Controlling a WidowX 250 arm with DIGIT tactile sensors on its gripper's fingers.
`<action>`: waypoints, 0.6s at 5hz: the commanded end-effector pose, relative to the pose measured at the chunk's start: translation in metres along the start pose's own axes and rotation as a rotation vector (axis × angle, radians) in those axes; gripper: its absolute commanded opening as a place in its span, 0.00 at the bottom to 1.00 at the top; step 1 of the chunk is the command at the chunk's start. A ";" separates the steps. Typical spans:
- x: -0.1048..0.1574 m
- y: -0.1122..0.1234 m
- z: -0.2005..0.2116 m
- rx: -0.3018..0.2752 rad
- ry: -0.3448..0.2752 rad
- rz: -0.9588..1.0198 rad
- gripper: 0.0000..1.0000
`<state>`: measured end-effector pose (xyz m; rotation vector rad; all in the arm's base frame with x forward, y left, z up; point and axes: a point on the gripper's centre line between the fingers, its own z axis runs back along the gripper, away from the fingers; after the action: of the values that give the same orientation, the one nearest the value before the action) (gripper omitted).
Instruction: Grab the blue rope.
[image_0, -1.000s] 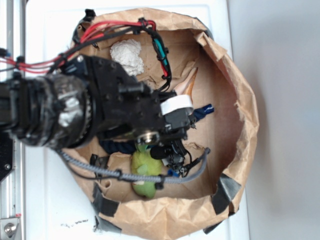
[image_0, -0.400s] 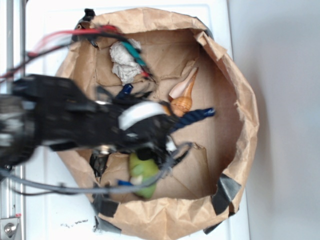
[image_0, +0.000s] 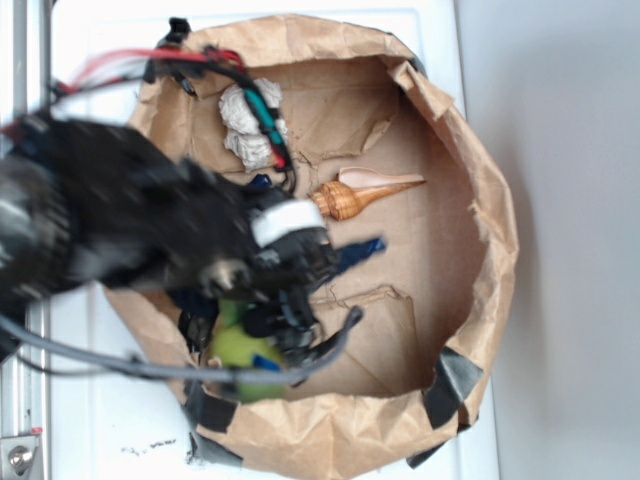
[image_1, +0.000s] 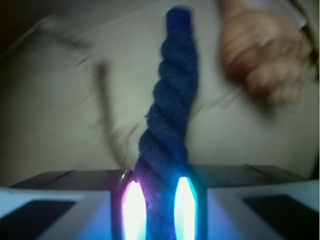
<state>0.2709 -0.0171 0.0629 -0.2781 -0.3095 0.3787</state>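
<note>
Jaws clamped on the rope (image_1: 167, 145), the gripper (image_0: 305, 262) has swung left across the bag (image_0: 480, 180), dragging it past the now-toppled shell (image_0: 362, 190); the grab looks secured

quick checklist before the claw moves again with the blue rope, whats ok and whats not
1. Rope between the fingers: ok. In the wrist view the blue rope runs up from between the two lit fingers of the claw.
2. Grip firmness: cannot tell. The frames are blurred.
3. Free end of the rope: ok. Its tip sticks out past the claw, touching nothing visible.
4. Seashell clearance: ok. The orange seashell lies apart from the rope, beside it.
5. Green object under the arm: cannot tell. Mostly hidden, so contact is unclear.
6. Grey cable: cannot tell. It loops low near the paper bag wall and might snag.
</note>
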 end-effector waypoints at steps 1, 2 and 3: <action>0.038 -0.025 0.075 -0.231 -0.063 -0.048 0.00; 0.038 -0.031 0.087 -0.249 -0.071 -0.085 0.00; 0.039 -0.036 0.101 -0.276 -0.043 -0.080 0.00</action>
<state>0.2792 -0.0276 0.1504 -0.5329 -0.3297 0.2549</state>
